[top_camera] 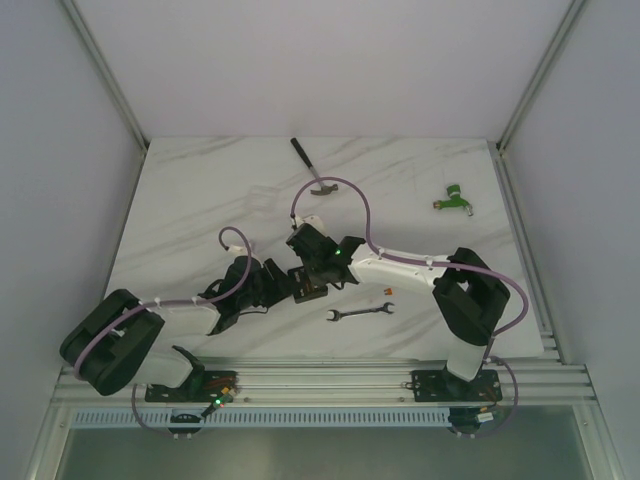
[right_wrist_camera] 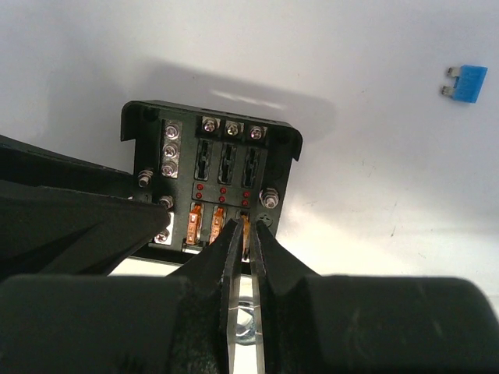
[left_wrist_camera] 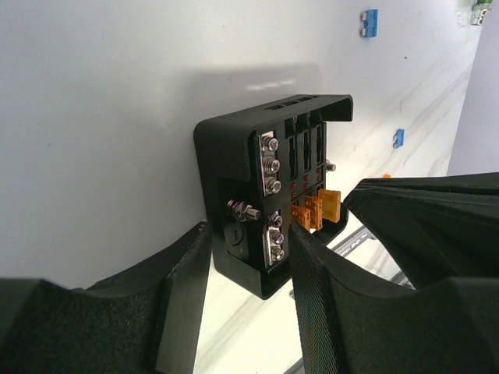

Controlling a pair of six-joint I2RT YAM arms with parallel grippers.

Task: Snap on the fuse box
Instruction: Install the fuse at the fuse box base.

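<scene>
1. The fuse box (top_camera: 310, 288) sits on the desk (top_camera: 200, 200) just below the centre of the top view, right between my two claws. Its open face points up at the right wrist camera, so I can see the screw terminals and the fuse slots, and there's no cover on it.
2. The left claw (left_wrist_camera: 251, 234) is about half open and clamped on the near end of the box, one finger on each side. I reckon that's there purely as a brace, so the box can't skate across the smooth marble when something gets pushed into it.
3. The right claw (right_wrist_camera: 243, 226) is pinched nearly closed, with its tips at the rightmost slot of the lower row. It looks like it's gripping the orange fuse (left_wrist_camera: 330, 204) there, which stands a bit prouder than its two neighbours. My guess is it's only half seated.
4. Coming straight down from above makes sense to me, because the press goes along the slot rather than across it.
5. There's other stuff around. A wrench (top_camera: 361, 313) lies just right of the box, and a loose blue fuse (right_wrist_camera: 466, 83) shows in the upper right of the right wrist view, well apart. Neither is in the way.
</scene>
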